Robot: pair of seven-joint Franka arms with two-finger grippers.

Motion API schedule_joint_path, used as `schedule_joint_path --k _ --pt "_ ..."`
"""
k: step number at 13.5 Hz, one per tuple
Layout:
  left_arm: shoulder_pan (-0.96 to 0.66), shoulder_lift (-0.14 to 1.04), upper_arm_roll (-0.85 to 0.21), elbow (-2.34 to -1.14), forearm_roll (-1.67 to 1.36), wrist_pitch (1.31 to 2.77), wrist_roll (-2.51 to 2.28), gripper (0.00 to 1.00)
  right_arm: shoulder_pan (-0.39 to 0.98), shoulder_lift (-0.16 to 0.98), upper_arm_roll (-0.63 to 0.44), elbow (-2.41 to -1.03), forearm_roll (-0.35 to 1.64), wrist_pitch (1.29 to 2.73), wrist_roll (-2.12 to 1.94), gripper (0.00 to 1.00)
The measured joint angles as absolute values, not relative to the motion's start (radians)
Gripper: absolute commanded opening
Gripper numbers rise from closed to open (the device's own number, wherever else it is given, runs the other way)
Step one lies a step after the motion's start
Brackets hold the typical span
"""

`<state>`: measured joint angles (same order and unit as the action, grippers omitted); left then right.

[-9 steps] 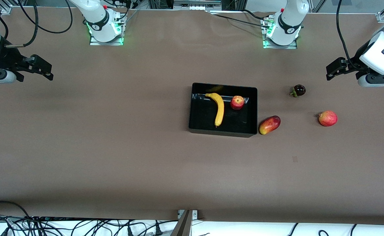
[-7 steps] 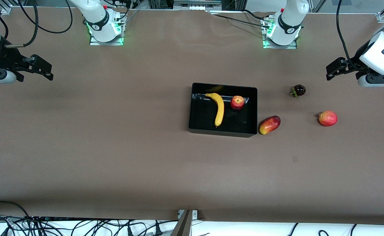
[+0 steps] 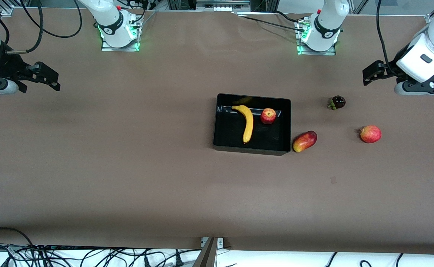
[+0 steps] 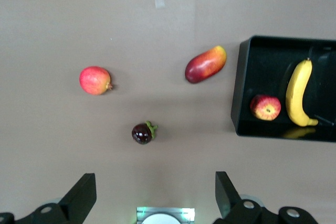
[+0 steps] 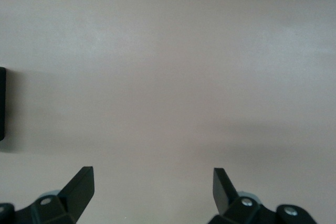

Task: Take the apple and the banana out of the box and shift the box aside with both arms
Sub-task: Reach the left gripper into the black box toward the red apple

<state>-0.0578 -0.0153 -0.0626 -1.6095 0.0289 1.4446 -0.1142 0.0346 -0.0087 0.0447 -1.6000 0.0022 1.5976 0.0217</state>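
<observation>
You are looking at one black box [image 3: 253,149] sitting on the brown table [image 3: 128,167], and you can count five fruits in all, each of a different kind. Two of them are lying inside the box: one yellow banana [image 3: 247,122] stretching along its floor, and one small red apple [image 3: 268,116] resting just beside the banana, toward the left arm's end of the box.

The other three are lying outside the box, all toward the left arm's end of the table from it. One red-yellow mango [image 3: 304,141] is lying just beside the box's corner nearest the front camera; whether it is touching the wall you cannot tell. One dark purple mangosteen [image 3: 337,102] is sitting apart from the box, farther from the front camera than the mango. One round red fruit [image 3: 370,134] is sitting well apart from the box, the outermost of the three.

Your left gripper [image 3: 368,74] is hanging over bare table well away from the box, past the mangosteen toward the left arm's end; its fingers [image 4: 81,196] are spread wide and are gripping nothing. Your right gripper [image 3: 53,79] is waiting over bare table well apart from the box, toward the right arm's end, fingers [image 5: 80,187] likewise spread wide and carrying nothing.
</observation>
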Motion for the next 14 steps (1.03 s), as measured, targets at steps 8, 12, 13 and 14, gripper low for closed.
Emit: schedule_joint_path --k 8,12,13,14 --pt "-0.064 0.114 -0.267 -1.609 0.029 1.332 -0.131 1.0 0.035 -0.009 0.045 -1.6 0.002 1.598 0.022 1.0" --pt "-0.065 0.242 -0.335 -1.609 0.029 1.53 -0.25 1.0 0.035 -0.009 0.045 -1.599 0.002 1.598 0.022 1.0" --pt "-0.066 0.281 -0.347 -1.61 0.029 1.576 -0.271 1.0 0.035 -0.009 0.045 -1.599 0.002 1.598 0.022 1.0" --pt "-0.066 0.317 -0.352 -1.61 0.029 1.609 -0.277 1.0 0.035 -0.009 0.045 -1.599 0.002 1.598 0.022 1.0"
